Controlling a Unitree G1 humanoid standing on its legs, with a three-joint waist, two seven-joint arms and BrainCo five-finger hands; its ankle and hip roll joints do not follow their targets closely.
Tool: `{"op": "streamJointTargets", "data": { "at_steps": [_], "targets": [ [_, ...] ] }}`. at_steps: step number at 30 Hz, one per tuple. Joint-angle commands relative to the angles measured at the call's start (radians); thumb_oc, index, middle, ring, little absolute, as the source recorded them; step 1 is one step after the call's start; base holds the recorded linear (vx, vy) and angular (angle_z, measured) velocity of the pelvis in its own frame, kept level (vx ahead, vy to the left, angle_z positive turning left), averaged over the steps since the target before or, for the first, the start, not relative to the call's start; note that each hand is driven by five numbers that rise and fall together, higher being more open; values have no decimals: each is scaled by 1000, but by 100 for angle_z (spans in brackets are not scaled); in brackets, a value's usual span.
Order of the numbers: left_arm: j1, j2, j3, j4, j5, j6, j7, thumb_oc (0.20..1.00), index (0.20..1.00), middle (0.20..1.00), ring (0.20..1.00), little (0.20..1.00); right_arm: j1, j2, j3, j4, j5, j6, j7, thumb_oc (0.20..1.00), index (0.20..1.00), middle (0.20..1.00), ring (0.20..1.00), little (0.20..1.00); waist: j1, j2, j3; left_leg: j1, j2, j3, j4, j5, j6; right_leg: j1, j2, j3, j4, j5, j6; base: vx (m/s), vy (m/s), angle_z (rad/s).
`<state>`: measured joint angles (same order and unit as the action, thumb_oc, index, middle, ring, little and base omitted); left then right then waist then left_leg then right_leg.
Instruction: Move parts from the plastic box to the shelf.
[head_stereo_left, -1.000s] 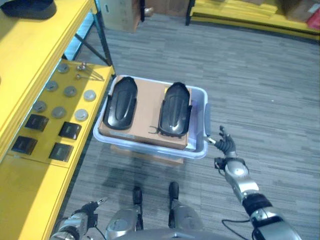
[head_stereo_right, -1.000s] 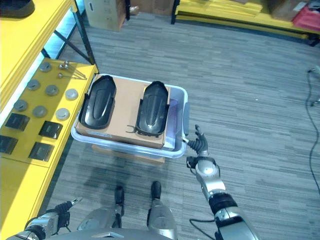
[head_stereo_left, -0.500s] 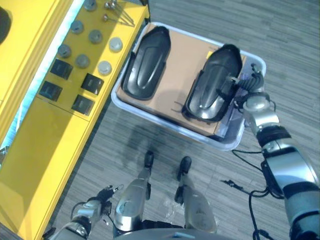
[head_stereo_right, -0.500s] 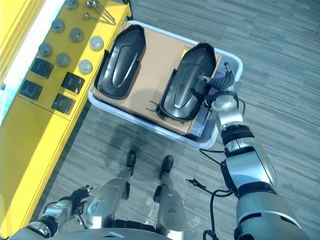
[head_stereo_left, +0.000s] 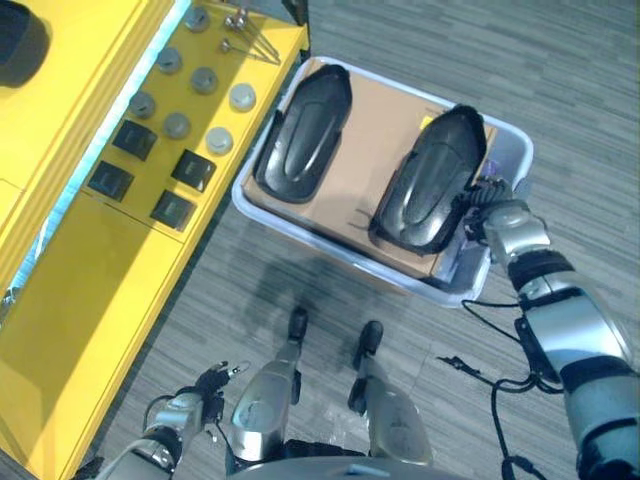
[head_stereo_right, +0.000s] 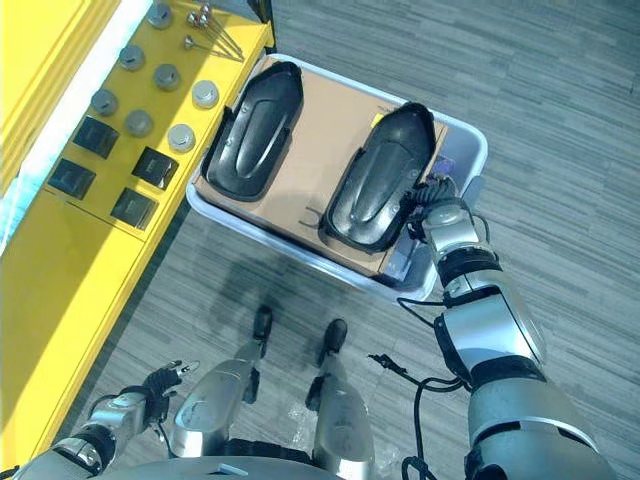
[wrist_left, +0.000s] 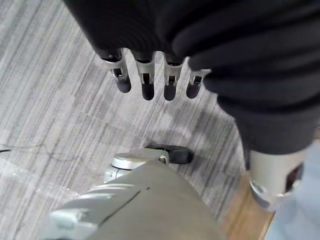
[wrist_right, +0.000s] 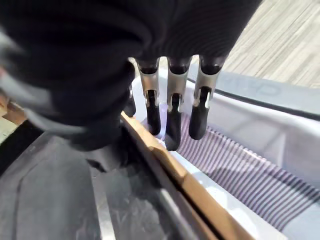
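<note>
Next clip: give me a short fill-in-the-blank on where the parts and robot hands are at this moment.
1. The plastic box holds ____ large black parts resting on a cardboard box.
2. The right robot hand is at the black part lying ____ from the yellow shelf.
3. The left robot hand hangs low over the ____, holding nothing.

Missing words: two; farther; floor
</note>
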<state>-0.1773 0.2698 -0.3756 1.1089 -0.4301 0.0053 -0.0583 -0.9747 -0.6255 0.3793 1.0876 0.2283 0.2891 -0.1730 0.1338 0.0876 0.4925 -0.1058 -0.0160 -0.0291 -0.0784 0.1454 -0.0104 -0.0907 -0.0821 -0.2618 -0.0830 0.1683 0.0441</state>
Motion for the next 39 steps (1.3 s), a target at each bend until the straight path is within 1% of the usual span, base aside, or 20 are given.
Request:
{"op": "streamJointTargets", "data": {
  "at_steps": [1,2,4,6,8,10,11,12,13,15,16,17,19,20,22,25,28,31,34,39],
  "targets": [
    [3,9,-63,34,19,-58,9,1000,1000,1000,1000,1000,103,26,61,77,19,10,-12,200,200,200,200,200,7,-15,-78,-25,3,22,-9,-88,-21,11,-39,17,25,-128,29,0,0,0],
    [13,14,-58,21,33,-62,29,1000,1000,1000,1000,1000,133,15,41,78,24,-60,-31,200,200,200,200,200,7,-18,-95,-10,3,21,-9,-91,-23,27,-40,15,20,-125,32,0,0,0],
    [20,23,-52,3,41,-110,64,1000,1000,1000,1000,1000,155,6,25,57,45,-136,-45,200,200,200,200,200,4,-24,-114,6,5,20,-9,-92,-25,46,-38,15,14,-124,33,1,-25,6],
    [25,39,-35,-52,33,-124,125,1000,1000,1000,1000,1000,191,-3,5,-6,0,-189,-76,200,200,200,200,200,-1,-29,-135,24,6,22,-9,-96,-28,67,-38,16,6,-123,38,5,-32,3],
    [39,68,2,-175,28,-87,181,1000,1000,1000,1000,1000,265,-33,-10,-162,3,-219,-124,200,200,200,200,200,-11,-39,-163,46,9,24,-9,-96,-32,91,-36,15,2,-122,42,-11,-54,0],
    [59,96,32,-286,31,-85,235,1000,1000,1000,1000,1000,338,-61,-44,-283,-33,-264,-155,200,200,200,200,200,-19,-49,-185,65,11,27,-9,-98,-34,112,-34,12,0,-122,45,-23,-80,0],
    [65,120,48,-384,25,-40,259,1000,1000,1000,1000,1000,384,-78,-72,-361,-45,-290,-168,200,200,200,200,200,-23,-56,-202,78,13,30,-9,-99,-35,126,-33,11,-2,-121,47,-17,-122,0],
    [82,154,64,-508,19,-32,302,1000,1000,1000,1000,1000,445,-95,-106,-481,-98,-319,-205,200,200,200,200,200,-28,-65,-225,98,16,34,-9,-103,-34,149,-30,9,-4,-124,49,-15,-98,1],
    [83,156,64,-514,20,-36,304,1000,1000,1000,1000,1000,450,-96,-109,-487,-96,-317,-206,200,200,200,200,200,-29,-66,-229,96,16,34,-9,-101,-34,146,-30,8,-4,-122,49,-6,-89,2],
    [76,192,90,-634,26,-10,316,1000,1000,1000,1000,1000,498,-112,-140,-601,-162,-342,-221,200,200,200,200,200,-35,-74,-252,118,17,38,-9,-107,-30,166,-27,9,-4,-127,50,-8,-52,-2],
    [73,199,93,-654,29,-36,318,1000,1000,1000,1000,1000,506,-115,-146,-620,-187,-359,-224,200,200,200,200,200,-37,-76,-258,117,17,39,-9,-106,-29,165,-27,9,-4,-125,51,-3,-56,-6],
    [58,225,135,-814,5,-21,333,1000,1000,1000,1000,1000,549,-140,-177,-762,-272,-351,-236,200,200,200,200,200,-44,-85,-282,136,18,43,-9,-111,-24,181,-25,13,-4,-130,51,-13,-51,-5],
    [37,255,198,-1005,6,-88,324,1000,1000,1000,1000,1000,599,-167,-218,-916,-385,-388,-290,200,200,200,200,200,-53,-94,-304,156,19,47,-9,-117,-15,197,-23,21,-4,-136,52,-49,-75,-3],
    [12,262,226,-1100,-18,-94,297,1000,1000,1000,1000,1000,606,-183,-236,-994,-455,-406,-338,200,200,200,200,200,-56,-100,-312,171,18,43,-9,-127,-9,211,-18,29,-4,-143,51,-76,-72,-1],
    [-12,260,234,-1147,-35,-88,270,1000,1000,1000,1000,1000,599,-197,-246,-1033,-485,-426,-374,200,200,200,200,200,-59,-105,-322,174,17,42,-9,-127,-6,214,-17,33,-4,-140,51,-61,-56,-5],
    [-66,247,200,-1190,-56,-44,178,1000,1000,1000,1000,1000,554,-217,-255,-1104,-550,-452,-446,200,200,200,200,200,-70,-113,-342,190,18,46,-9,-139,-2,224,-11,42,-1,-145,52,-47,-41,-3],
    [-110,221,139,-1188,-39,-4,174,1000,1000,1000,1000,1000,506,-219,-249,-1153,-583,-460,-477,200,200,200,200,200,-82,-116,-353,205,16,51,-9,-157,5,233,-4,58,2,-156,47,-35,-11,-8],
    [-159,181,73,-1166,-109,57,160,1000,1000,1000,1000,1000,441,-210,-222,-1197,-603,-445,-478,200,200,200,200,200,-91,-119,-362,223,14,55,-9,-175,12,242,-1,73,5,-168,46,-16,-5,-17],
    [-194,133,15,-1138,-151,88,171,1000,1000,1000,1000,1000,396,-182,-173,-1224,-600,-428,-469,200,200,200,200,200,-100,-120,-372,236,12,62,-9,-188,16,248,-1,85,5,-171,49,-3,0,-10],
    [-239,92,-34,-1110,-148,93,192,1000,1000,1000,1000,1000,357,-130,-105,-1210,-609,-435,-473,200,200,200,200,200,-105,-117,-377,244,13,68,-9,-194,19,252,-3,92,4,-172,53,-5,11,-8]
  ]
}}
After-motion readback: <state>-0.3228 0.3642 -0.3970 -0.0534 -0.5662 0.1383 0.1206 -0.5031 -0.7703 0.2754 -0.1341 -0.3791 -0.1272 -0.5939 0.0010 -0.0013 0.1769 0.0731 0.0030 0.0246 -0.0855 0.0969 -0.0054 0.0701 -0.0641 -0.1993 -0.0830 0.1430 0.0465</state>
